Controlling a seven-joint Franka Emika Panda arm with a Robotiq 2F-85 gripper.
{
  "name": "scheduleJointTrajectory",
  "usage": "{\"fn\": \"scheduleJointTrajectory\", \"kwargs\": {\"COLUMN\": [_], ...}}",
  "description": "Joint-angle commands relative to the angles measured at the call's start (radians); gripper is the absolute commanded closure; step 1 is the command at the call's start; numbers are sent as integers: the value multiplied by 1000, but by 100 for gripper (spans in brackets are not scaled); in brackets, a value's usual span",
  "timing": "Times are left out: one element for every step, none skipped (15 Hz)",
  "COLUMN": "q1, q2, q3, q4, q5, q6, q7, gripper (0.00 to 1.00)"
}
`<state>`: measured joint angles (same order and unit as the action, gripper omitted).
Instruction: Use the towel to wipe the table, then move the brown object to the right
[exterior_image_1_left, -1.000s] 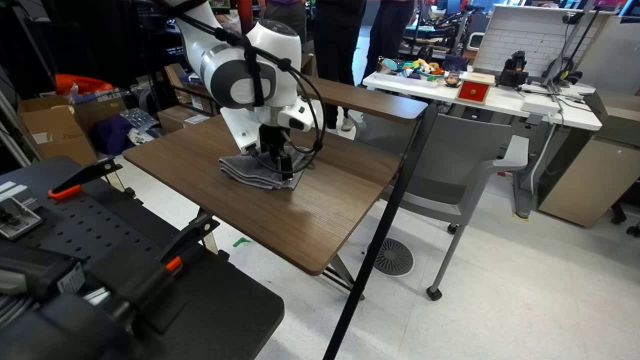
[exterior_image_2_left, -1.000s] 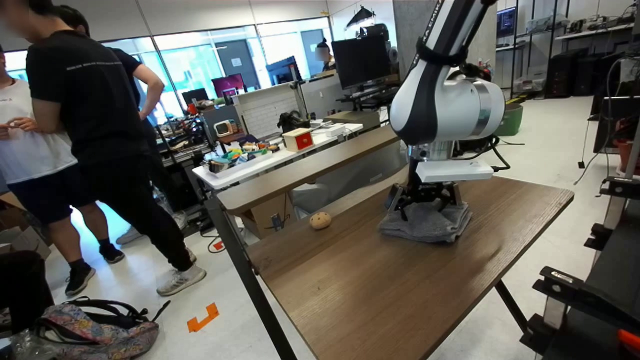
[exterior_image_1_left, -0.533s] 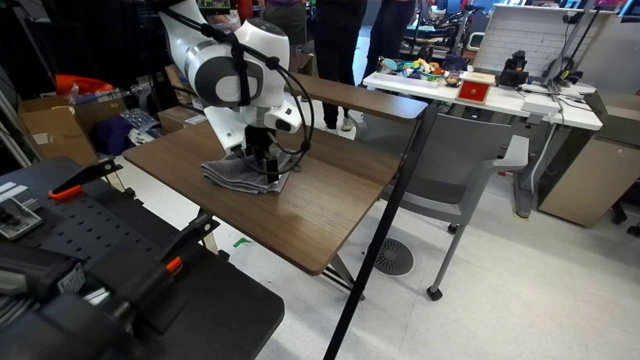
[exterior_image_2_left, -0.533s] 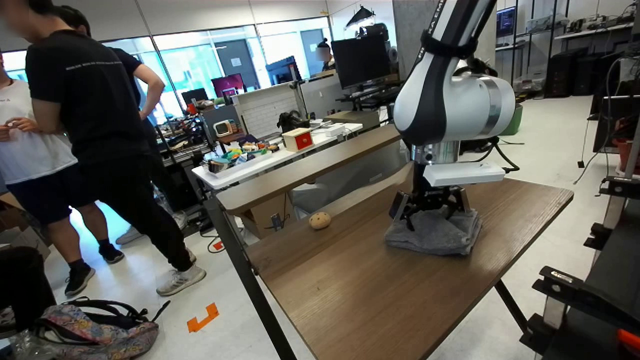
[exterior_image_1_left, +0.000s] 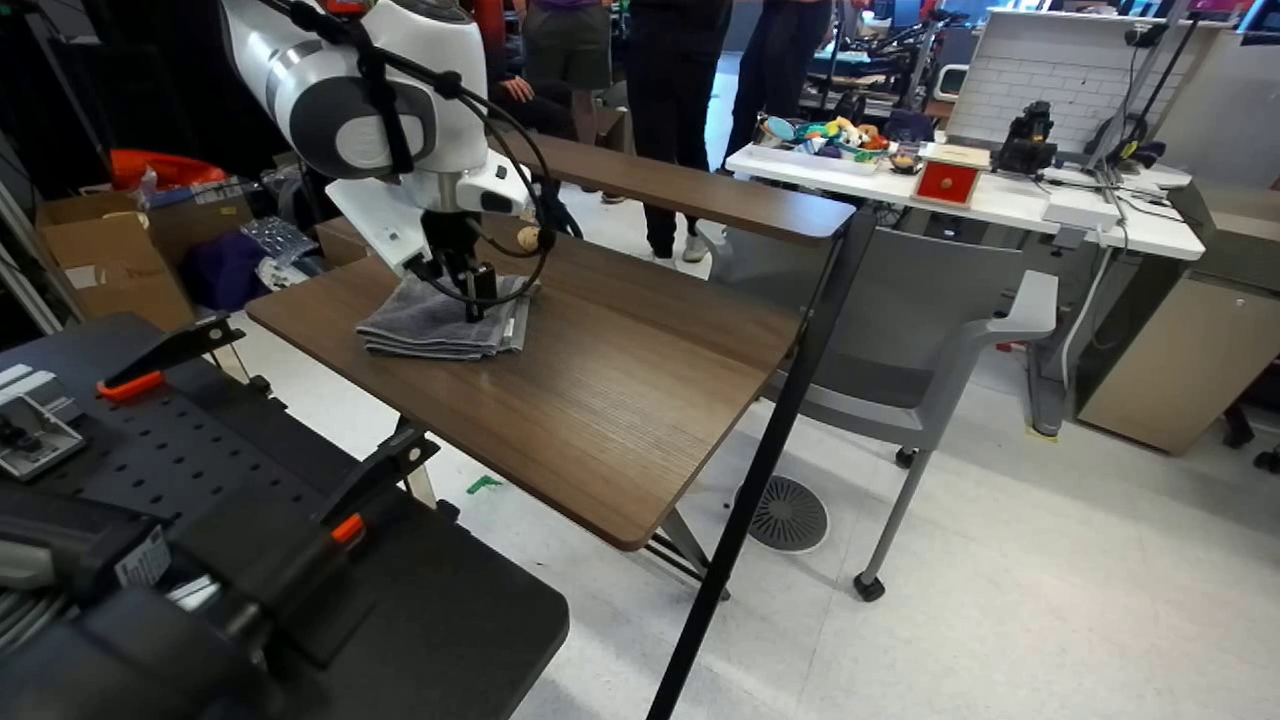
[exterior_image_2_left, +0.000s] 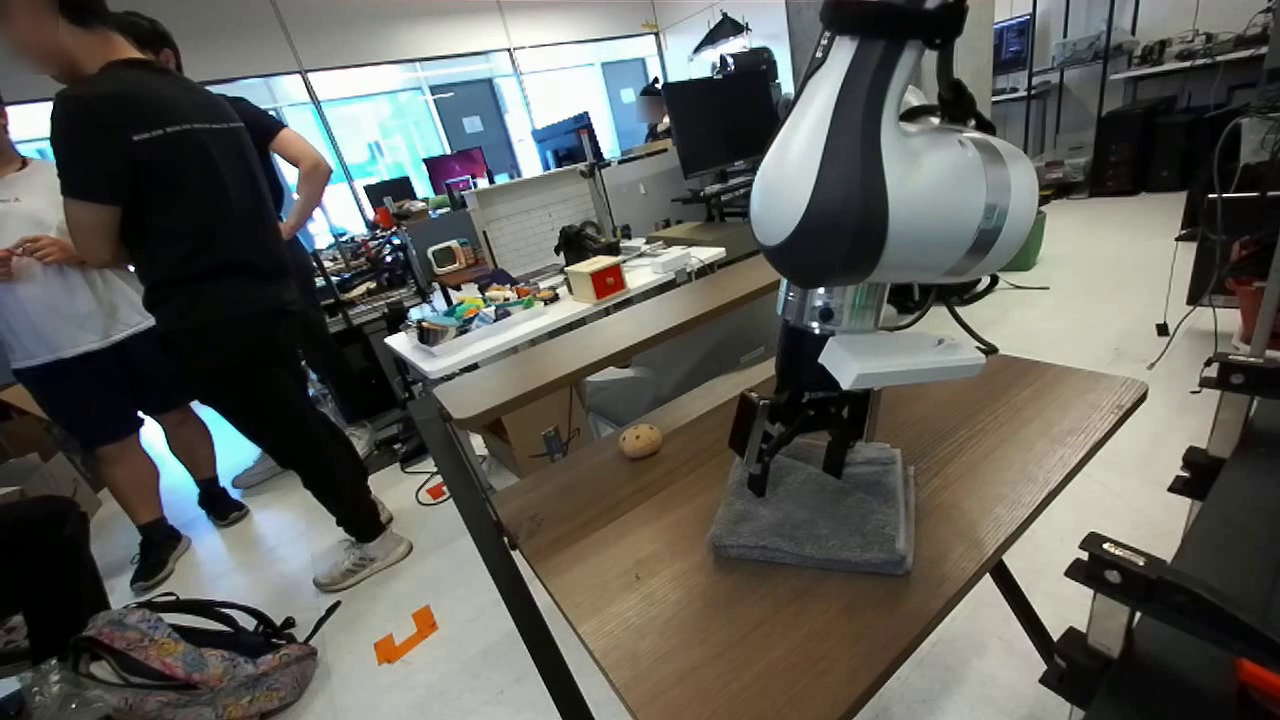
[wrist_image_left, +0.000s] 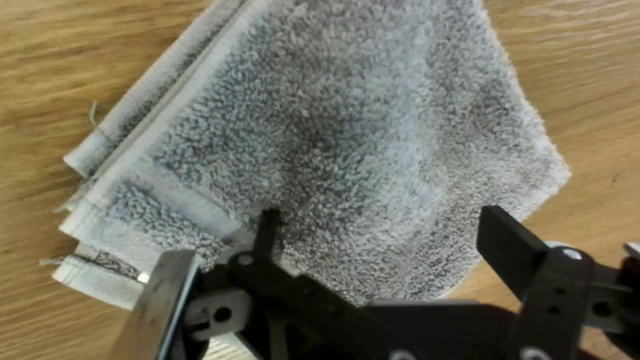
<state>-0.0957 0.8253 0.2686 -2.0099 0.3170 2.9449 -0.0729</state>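
The towel (exterior_image_1_left: 410, 322) is a folded grey cloth lying on the brown wood-grain table (exterior_image_1_left: 600, 420). The towel also shows in an exterior view (exterior_image_2_left: 820, 535) and fills much of the wrist view (wrist_image_left: 350, 125). My gripper (wrist_image_left: 380, 214) is open, its two black fingers well apart, with towel surface visible between them. In both exterior views the gripper (exterior_image_1_left: 476, 312) (exterior_image_2_left: 796, 482) points down at the towel's top; whether the tips touch it I cannot tell. The brown object (exterior_image_2_left: 640, 441), a small tan speckled lump, sits near the table's edge, apart from the towel; it also shows behind the cables (exterior_image_1_left: 528, 238).
A raised brown shelf (exterior_image_1_left: 690, 195) runs along one side of the table. A grey chair (exterior_image_1_left: 900, 310) stands beside it. A black pegboard bench with clamps (exterior_image_1_left: 200, 450) is on the opposite side. Cables hang from the wrist. People stand in the background.
The arm and towel have moved together across the table, leftward in an exterior view. The towel and wrist have turned somewhat. The brown object stays put and now shows in both exterior views.
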Motion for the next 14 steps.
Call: {"fn": "scheduleJointTrajectory", "kwargs": {"q1": [-9,-13,-15,-16,-9,-15,-26,-34,-45,-57,-76,-98,-121,-139], "q2": [4,6,7,8,6,0,-14,-25,-41,-53,-65,-75,-84,-90], "q3": [3,1,0,0,-7,4,22,37,58,79,111,145,180,206], "q4": [2,2,2,2,4,2,-10,-21,-37,-47,-58,-68,-79,-86], "q5": [-24,-24,-25,-25,-35,-44,-47,-47,-45,-43,-40,-40,-41,-46], "q6": [0,0,0,0,13,20,33,42,64,78,94,112,135,161], "q7": [19,19,19,19,12,-4,-12,-17,-27,-33,-43,-55,-65,-74], "gripper": [0,0,0,0,0,0,0,0,0,0,0,0,0,0]}}
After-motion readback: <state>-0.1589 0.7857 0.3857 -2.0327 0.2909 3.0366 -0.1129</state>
